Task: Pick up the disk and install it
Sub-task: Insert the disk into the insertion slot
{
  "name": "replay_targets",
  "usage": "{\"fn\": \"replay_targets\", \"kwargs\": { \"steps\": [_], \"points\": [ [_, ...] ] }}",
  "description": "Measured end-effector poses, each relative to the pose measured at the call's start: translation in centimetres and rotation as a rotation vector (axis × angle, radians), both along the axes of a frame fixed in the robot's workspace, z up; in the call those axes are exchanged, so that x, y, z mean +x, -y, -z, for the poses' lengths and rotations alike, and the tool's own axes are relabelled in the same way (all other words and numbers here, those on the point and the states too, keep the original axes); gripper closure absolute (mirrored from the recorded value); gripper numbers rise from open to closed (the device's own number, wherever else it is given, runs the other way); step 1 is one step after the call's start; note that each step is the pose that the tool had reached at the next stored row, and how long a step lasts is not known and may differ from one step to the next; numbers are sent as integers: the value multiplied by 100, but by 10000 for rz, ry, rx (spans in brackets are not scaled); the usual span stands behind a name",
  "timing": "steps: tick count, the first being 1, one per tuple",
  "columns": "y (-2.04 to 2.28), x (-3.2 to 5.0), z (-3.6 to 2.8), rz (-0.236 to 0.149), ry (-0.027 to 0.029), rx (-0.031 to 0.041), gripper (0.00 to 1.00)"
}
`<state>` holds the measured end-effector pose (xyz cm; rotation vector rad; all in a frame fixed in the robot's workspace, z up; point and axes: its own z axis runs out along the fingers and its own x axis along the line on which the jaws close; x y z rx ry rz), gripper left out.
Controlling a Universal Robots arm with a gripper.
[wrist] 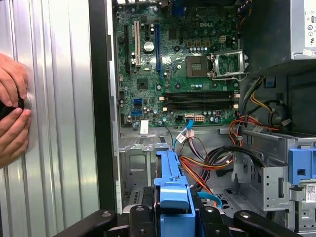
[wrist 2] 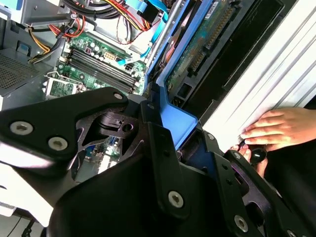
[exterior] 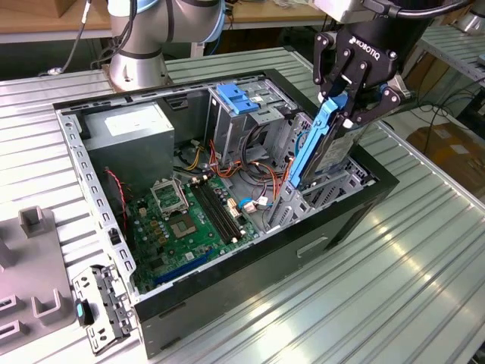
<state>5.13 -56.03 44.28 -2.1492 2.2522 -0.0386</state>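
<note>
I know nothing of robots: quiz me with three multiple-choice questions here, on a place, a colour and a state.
1. Where is the flat silver-metal disk with blue plastic side rails? A flat on the ribbed table; B upright at the open black computer case; C lying beside the case.
2. What colour is the large circuit board inside the case? A red; B white; C green.
3. How is the black gripper? A shut on the disk; B open, empty; C open, resting on the table.
B: it stands on edge in the case's bay. C: its surface is green. A: it clamps the disk's top.
</note>
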Motion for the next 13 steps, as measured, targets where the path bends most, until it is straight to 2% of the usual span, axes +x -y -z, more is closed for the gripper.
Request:
{"fn": "replay_targets", "kwargs": {
  "steps": [9,13],
  "points": [
    [14,0,95,1,-1,0,63],
    [14,0,157,0,1,5,63]
  ]
}}
